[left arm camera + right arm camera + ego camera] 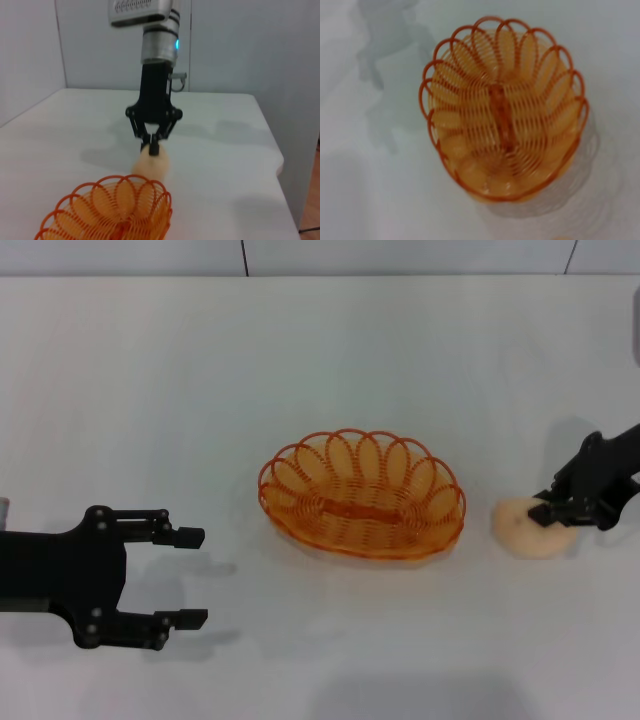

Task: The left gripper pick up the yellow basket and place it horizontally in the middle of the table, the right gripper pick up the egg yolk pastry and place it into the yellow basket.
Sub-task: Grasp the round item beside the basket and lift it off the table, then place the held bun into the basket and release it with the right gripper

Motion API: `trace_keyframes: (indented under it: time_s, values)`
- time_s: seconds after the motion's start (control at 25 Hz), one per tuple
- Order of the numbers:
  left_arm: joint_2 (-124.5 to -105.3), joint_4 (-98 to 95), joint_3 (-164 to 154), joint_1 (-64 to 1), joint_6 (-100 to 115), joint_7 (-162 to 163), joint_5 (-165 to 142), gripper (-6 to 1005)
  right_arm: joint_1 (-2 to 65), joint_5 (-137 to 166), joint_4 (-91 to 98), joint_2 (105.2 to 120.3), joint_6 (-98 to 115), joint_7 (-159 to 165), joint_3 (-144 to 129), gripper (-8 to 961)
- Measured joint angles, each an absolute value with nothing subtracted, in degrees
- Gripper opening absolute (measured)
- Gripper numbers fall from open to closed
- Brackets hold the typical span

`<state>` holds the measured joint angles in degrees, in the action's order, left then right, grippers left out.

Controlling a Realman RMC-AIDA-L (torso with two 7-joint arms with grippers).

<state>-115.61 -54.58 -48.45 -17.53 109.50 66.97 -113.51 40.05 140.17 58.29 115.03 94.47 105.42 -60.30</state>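
No writing or brand mark can be read on anything in view. The yellow basket (362, 495) sits upright in the middle of the table (150, 390), its long side running across the head view, and nothing lies inside it. The right wrist view looks straight down into that basket (502, 107) and shows its woven base and looped rim bare of contents, something the head view only suggests at an angle. The egg yolk pastry (530, 530) is held off the table to the basket's right, apart from it. The right gripper (556, 508) holds the pastry, its fingers drawn narrow at the bun's top. The left wrist view shows this most clearly: there the right gripper (153, 145) hangs vertically with its fingertips pinched close together against the pastry (152, 165), just behind the basket's rim (112, 207). The left gripper (186, 577) hovers over the table well to the basket's left, its fingers spread wide and holding nothing.
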Motion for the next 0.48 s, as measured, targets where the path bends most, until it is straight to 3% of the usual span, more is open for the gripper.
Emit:
trace_keyframes:
  time_s: [0.48]
  values:
    - [-116.0, -54.58, -48.33, -17.97, 108.51, 67.4, -114.87, 735, 40.58, 134.22, 72.37, 115.2, 99.63, 110.73, -58.71, 60]
